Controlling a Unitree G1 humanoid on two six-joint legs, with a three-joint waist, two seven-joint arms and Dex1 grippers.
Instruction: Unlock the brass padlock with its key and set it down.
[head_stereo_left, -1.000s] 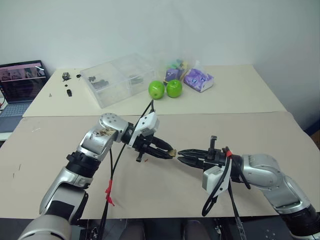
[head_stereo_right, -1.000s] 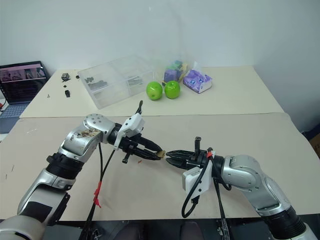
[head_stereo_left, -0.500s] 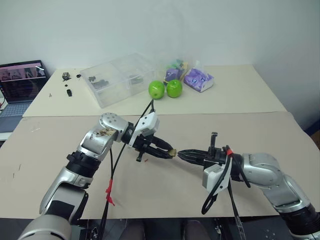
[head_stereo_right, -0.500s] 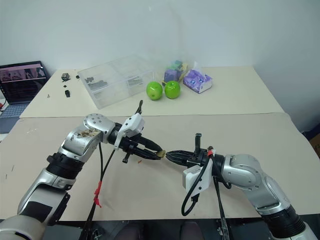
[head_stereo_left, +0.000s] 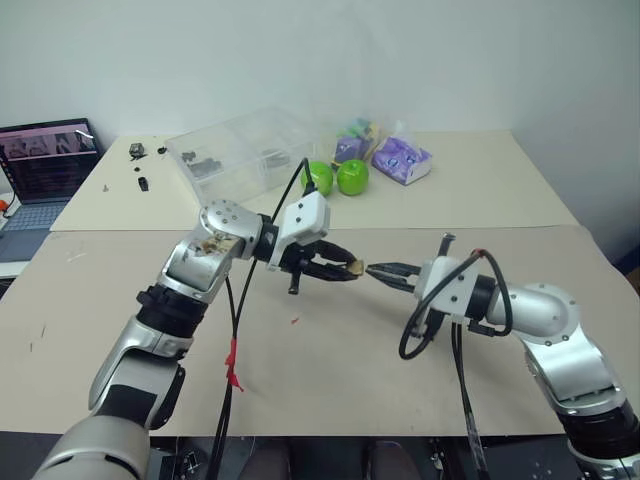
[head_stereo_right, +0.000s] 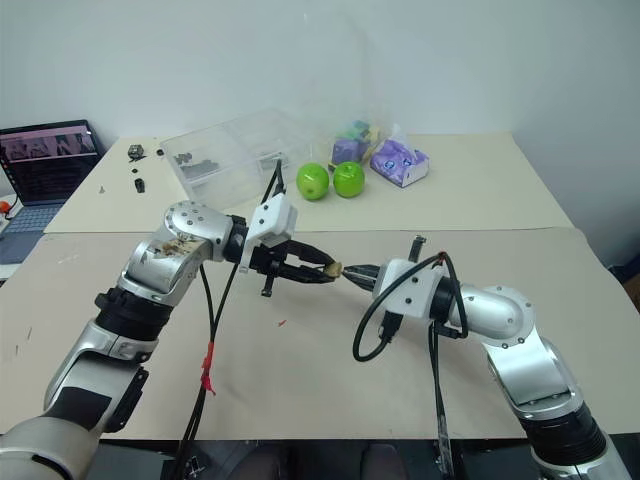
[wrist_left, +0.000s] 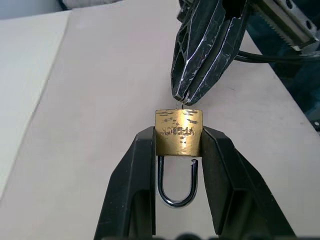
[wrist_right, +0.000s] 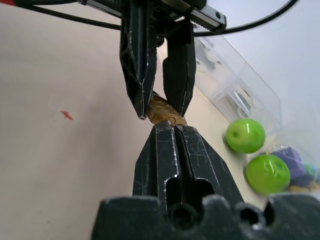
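1. The left pincer holds the brass padlock by its body, one finger on each side. The jaws stand partly apart, no wider than the lock. The shackle hangs back between the fingers, toward the wrist.
2. The right pincer is fully closed, its two fingers pressed flat together. Its tip meets the lock's key end. A thin sliver of metal shows between tip and lock in the left wrist view; whether it is the key cannot be told.
3. The padlock is in the air above the near counter, at the centre of the head views, at 6 o'clock from the two green apples.
4. Change from the earlier frames: both arms have lifted, and the meeting point of the pincers now sits higher in view, nearer the apples. A second ago the right jaws stood slightly parted; they have since closed. The right wrist has rolled, its white housing now facing up.
5. The left pincer's hold on the lock is unchanged.
6. A small red speck lies on the counter at 7 o'clock from the lock.
7. On the far counter: a clear plastic box at 11 o'clock from the apples, purple packets at 2 o'clock. A laptop stands at the left edge.
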